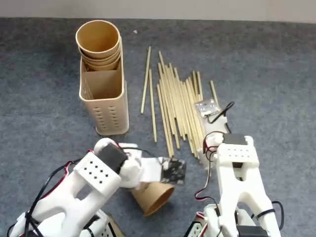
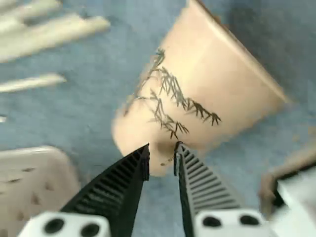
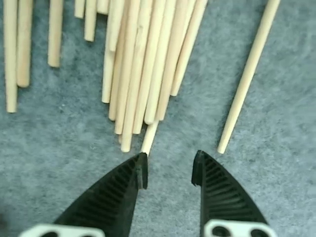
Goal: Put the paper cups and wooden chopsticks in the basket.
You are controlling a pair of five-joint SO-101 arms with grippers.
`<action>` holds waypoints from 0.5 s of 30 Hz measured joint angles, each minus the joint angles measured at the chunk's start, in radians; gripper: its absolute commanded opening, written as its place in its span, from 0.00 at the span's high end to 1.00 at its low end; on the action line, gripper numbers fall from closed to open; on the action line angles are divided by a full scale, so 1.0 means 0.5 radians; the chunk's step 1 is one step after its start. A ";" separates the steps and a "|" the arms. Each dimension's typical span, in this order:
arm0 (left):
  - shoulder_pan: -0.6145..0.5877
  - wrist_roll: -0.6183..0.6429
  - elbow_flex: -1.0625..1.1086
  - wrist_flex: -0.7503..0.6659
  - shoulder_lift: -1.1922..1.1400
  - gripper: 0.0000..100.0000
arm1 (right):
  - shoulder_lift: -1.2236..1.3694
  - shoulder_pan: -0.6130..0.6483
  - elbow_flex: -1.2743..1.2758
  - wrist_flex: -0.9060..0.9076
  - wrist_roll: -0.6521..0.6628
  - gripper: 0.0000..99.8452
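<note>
on carpet (image 2: 74, 103), left gripper (image 2: 161, 157) slightly parted at tipped paper cup (image 2: 207, 89)

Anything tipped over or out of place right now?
One paper cup lies on its side on the carpet by the left gripper, not stacked with the cups in the basket. Chopsticks lie loose beside the basket.

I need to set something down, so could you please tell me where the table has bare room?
Bare grey carpet lies left of the beige perforated basket and right of the wooden chopsticks. Crowded: the central chopstick spread, and the front, with left arm, right arm and the tipped brown paper cup.
</note>
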State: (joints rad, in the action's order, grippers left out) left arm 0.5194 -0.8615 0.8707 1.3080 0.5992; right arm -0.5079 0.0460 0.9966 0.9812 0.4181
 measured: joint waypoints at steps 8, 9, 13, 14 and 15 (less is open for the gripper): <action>-0.399 0.307 -0.743 -0.497 -0.626 0.89 | 0.000 -0.132 0.000 0.000 -0.058 0.83; -0.427 0.328 -0.914 -0.414 -0.697 0.89 | 0.000 -0.169 0.000 0.000 -0.071 0.83; -0.476 0.359 -1.577 0.147 -0.783 0.89 | 0.000 -0.209 0.000 0.000 -0.089 0.83; -0.488 0.365 -1.715 0.273 -0.783 0.89 | 0.000 -0.199 0.000 0.000 -0.089 0.83; -0.503 0.374 -1.838 0.371 -0.786 0.89 | 0.000 -0.196 0.000 0.000 -0.089 0.83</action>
State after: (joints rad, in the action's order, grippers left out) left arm 0.2677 -0.6743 -0.0483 1.4937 0.2064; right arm -0.5079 -0.0522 0.9966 0.9812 0.3736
